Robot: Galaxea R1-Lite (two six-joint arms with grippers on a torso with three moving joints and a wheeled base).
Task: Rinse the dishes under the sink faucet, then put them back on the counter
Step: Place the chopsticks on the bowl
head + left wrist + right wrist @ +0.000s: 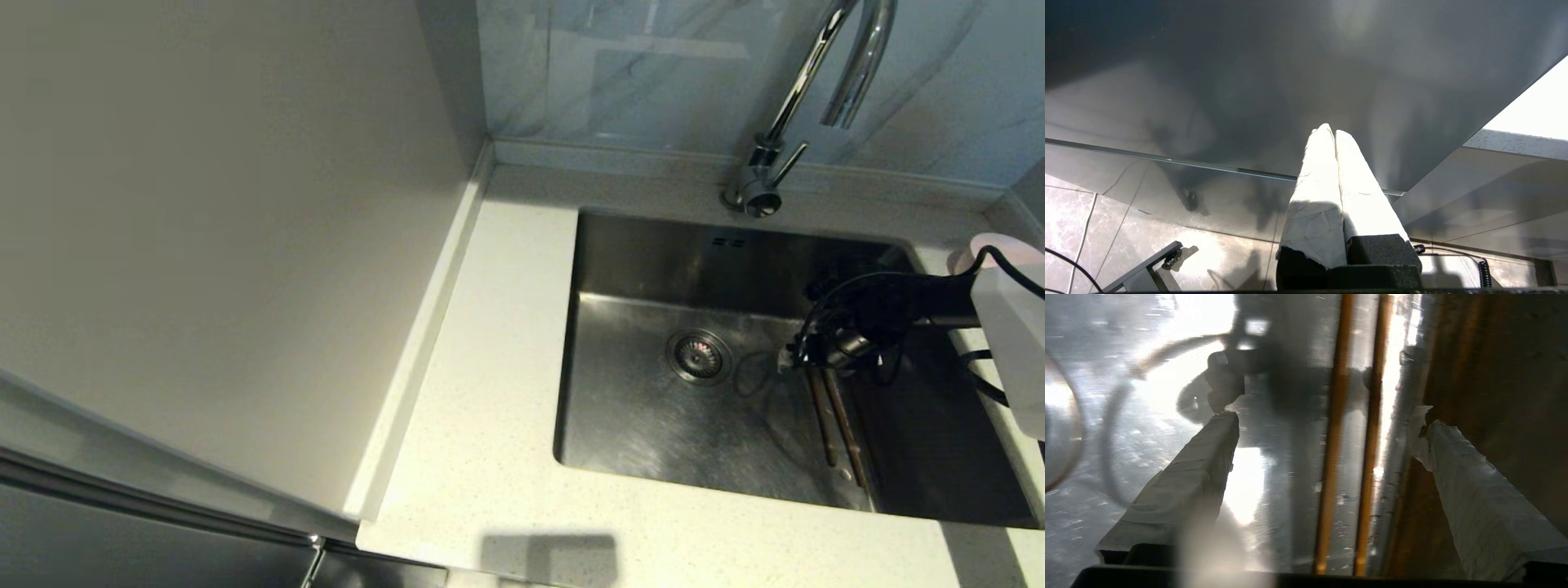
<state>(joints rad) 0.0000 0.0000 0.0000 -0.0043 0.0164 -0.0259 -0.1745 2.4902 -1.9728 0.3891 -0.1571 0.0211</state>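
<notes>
From my remote station I see the left gripper (1331, 132) with its two white-wrapped fingers (1314, 192) pressed together, so nothing is between them. The fingers come out of a black mount (1372, 261). Beyond the fingers there is a dark glossy cabinet front (1249, 73), and the tips are close to it. Under this front lies a marble-pattern tile floor (1081, 216). On the floor, to one side of the mount, stands a dark metal bracket (1151, 265). On the mount's other side I see a coiled black cable (1483, 273).
</notes>
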